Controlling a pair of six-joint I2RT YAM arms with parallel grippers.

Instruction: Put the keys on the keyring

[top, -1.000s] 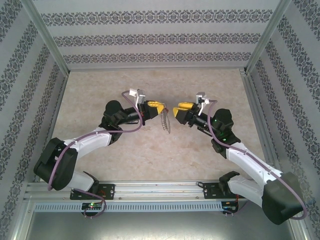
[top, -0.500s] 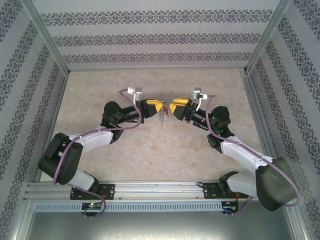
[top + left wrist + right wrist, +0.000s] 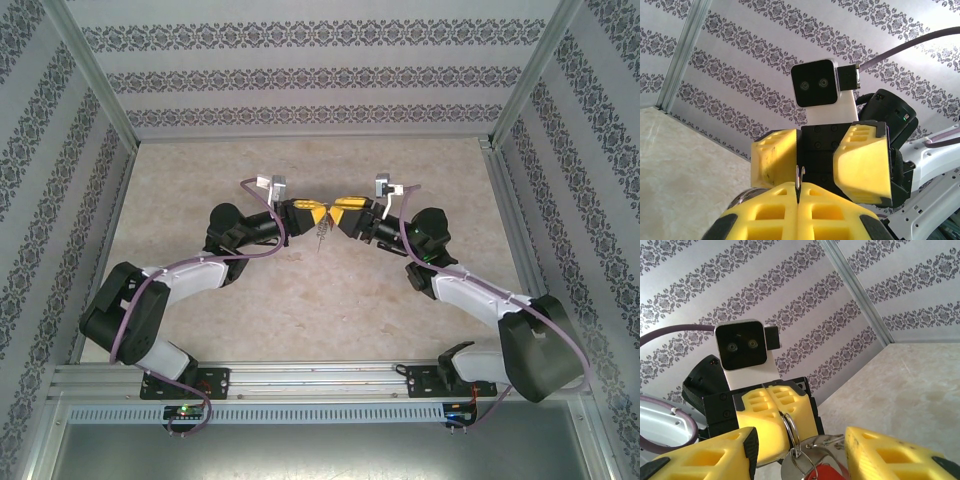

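Holding the keyring dead steady looks like the left claw's whole job right now. Its jaws are pressed together on the ring's thin edge, with the loop dangling just below its tips. The right claw faces it nose to nose, jaws spread, and the red-headed key sits low between its fingers, right by the ring's clips. I honestly can't tell if it's hooked on yet. My take: close gently on the red head only, don't catch the ring too, then feed it in slowly without twisting. Count: one keyring, at least two keys, two claws, and several little clips too bunched to count.
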